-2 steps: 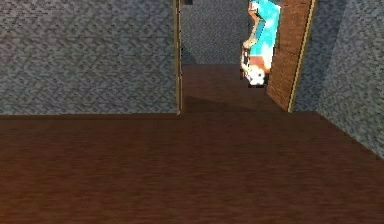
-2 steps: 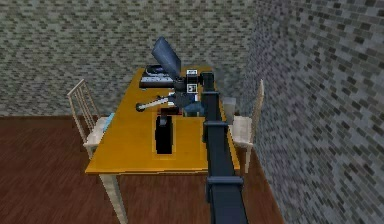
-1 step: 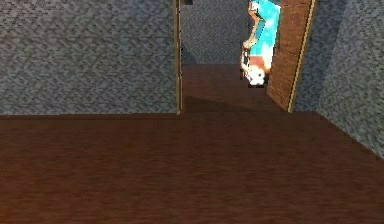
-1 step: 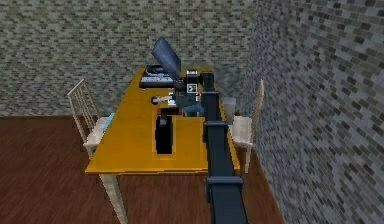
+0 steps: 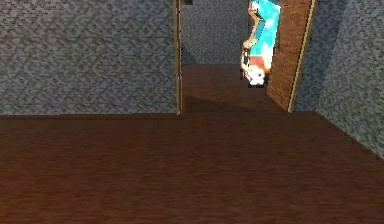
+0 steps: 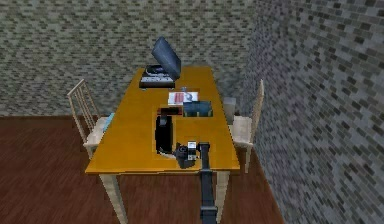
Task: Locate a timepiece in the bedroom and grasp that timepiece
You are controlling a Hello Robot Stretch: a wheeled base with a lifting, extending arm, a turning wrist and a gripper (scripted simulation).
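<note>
Searching is judged to be the step in hand, since the timepiece's place cannot yet be told. The small dark things (image 6: 163, 133) lying on the tabletop (image 6: 130, 135) between the laptop (image 6: 163, 62) and the end effector (image 6: 184, 155) are too small to be identified. The end effector is seen at the tabletop's end far from the laptop. Whether anything is held by it cannot be told, as things lie behind it. A bedroom is not suggested by the tabletop and laptop, so the doorway (image 5: 215, 55) is best approached squarely, with the arm (image 6: 207, 185) drawn in first so that the door (image 5: 292, 60) is cleared.
</note>
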